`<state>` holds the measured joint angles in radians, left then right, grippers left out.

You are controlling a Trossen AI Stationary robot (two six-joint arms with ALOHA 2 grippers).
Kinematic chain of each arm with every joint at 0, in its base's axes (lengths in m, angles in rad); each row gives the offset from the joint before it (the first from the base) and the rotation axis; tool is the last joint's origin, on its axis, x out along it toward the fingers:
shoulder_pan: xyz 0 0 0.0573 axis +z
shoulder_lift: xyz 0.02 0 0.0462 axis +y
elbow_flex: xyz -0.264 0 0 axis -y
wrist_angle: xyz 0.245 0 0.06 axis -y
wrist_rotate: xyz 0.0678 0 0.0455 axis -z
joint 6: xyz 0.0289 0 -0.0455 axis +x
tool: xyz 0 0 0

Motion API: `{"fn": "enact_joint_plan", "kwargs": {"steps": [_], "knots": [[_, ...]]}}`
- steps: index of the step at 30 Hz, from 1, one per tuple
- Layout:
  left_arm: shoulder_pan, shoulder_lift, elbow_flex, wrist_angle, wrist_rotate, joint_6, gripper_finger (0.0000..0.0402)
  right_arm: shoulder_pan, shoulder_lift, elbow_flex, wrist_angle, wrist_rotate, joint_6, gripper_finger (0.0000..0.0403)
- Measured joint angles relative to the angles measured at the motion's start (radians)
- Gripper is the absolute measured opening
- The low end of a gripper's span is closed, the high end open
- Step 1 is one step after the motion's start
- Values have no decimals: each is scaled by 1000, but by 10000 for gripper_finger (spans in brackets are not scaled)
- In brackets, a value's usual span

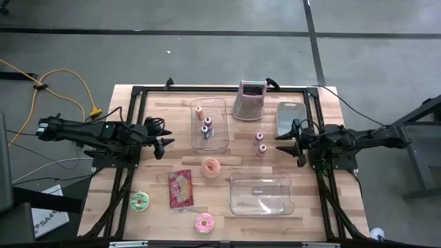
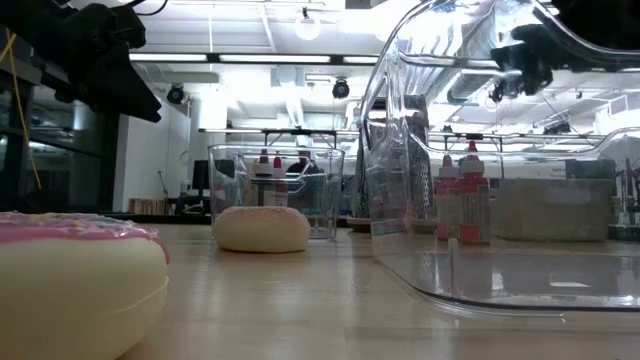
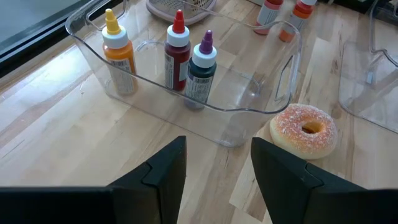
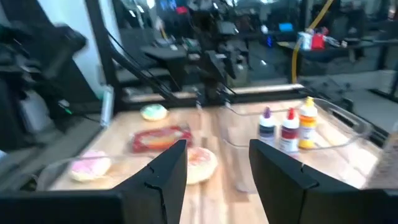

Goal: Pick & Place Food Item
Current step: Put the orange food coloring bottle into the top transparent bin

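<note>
Left gripper [image 1: 167, 142] hovers above the table's left side, fingers spread apart, nothing between them. Just ahead of it stands a clear bin [image 1: 209, 124] holding three small bottles [image 3: 177, 53]: one yellow-capped, one red, one purple. Ahead of this gripper and off to one side of the bin, near its corner, lies the sugared donut [image 1: 211, 167] on bare wood; the left wrist view shows it close to the bin wall, whether touching cannot be told.

Right gripper [image 1: 282, 142] hovers over the right side of the table [image 1: 158, 103], facing the left one, fingers likewise parted and empty. Two more bottles [image 1: 260, 142] stand just in front of its tips. An empty clear tray [image 1: 262, 193] sits beside and below it toward the near edge.

Behind the right gripper's line: a pinkish mesh basket and a grey open container [image 1: 290, 116].

Farther from both grippers, near the front edge: a red snack packet [image 1: 180, 189], a green-iced donut [image 1: 140, 201], a pink-iced donut [image 1: 204, 222].
</note>
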<state>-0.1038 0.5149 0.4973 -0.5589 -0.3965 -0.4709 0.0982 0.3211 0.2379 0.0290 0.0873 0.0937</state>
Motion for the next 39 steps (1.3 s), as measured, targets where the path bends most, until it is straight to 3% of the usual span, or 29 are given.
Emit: {"fn": "enact_joint_plan", "kwargs": {"steps": [14,20,39], "knots": [[0,0,0,0,0,0,174,0,397,288,-223,98,-72,162],[0,0,0,9,0,0,174,0,512,314,-259,172,-65,162],[0,0,0,22,0,0,174,0,713,314,-330,173,46,162]]}}
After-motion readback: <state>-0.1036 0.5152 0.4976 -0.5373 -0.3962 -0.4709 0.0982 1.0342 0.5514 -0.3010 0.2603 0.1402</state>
